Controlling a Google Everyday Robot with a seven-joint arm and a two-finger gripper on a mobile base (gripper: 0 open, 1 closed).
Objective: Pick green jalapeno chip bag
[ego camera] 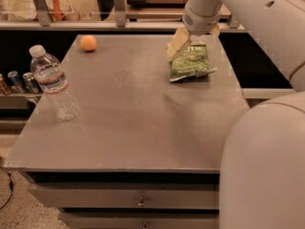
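The green jalapeno chip bag (191, 65) lies flat on the grey table (128, 123), at the far right, with pale lettering at its top and a small orange spot on the front. My gripper (195, 38) hangs from the white arm just above the bag's far edge. It is open: one pale finger (177, 45) points down at the bag's far left corner, and the other shows at the bag's far right. It holds nothing.
A clear water bottle (53, 84) stands upright at the table's left edge. A small orange (88, 43) sits at the far left corner. My white arm (262, 142) fills the right foreground. Shelves with cans (19, 81) are to the left, and drawers are below the tabletop.
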